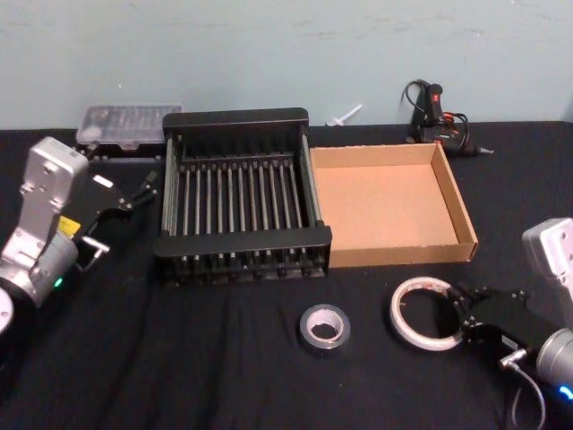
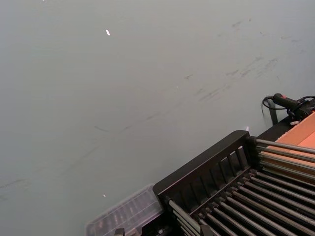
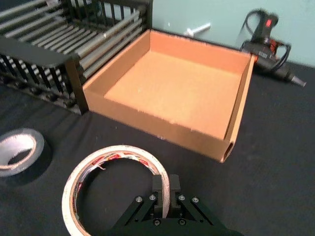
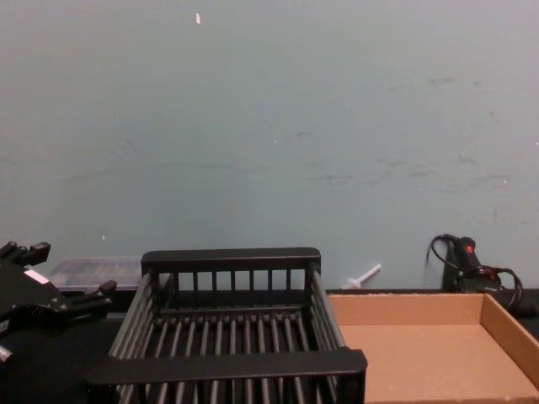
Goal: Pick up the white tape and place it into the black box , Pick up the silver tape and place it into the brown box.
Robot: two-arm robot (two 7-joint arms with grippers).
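The white tape [image 1: 403,315] lies at the front right of the black cloth, a thin ring with red print inside [image 3: 74,196]. My right gripper [image 1: 457,313] is shut on its right wall, one finger inside the ring and one outside [image 3: 165,186]. The silver tape [image 1: 307,331] lies flat just left of it [image 3: 39,152], untouched. Behind them stand the black box [image 1: 240,242] and, against its right side, the brown box [image 1: 461,210]; nothing lies in either [image 3: 147,118]. My left gripper [image 1: 130,215] hangs open beside the black box's left wall [image 4: 72,269].
A clear plastic parts case [image 1: 121,125] sits left of the black box, by its back left corner. A black glue gun with its cable [image 1: 439,112] lies behind the brown box. A pale wall closes off the back of the table.
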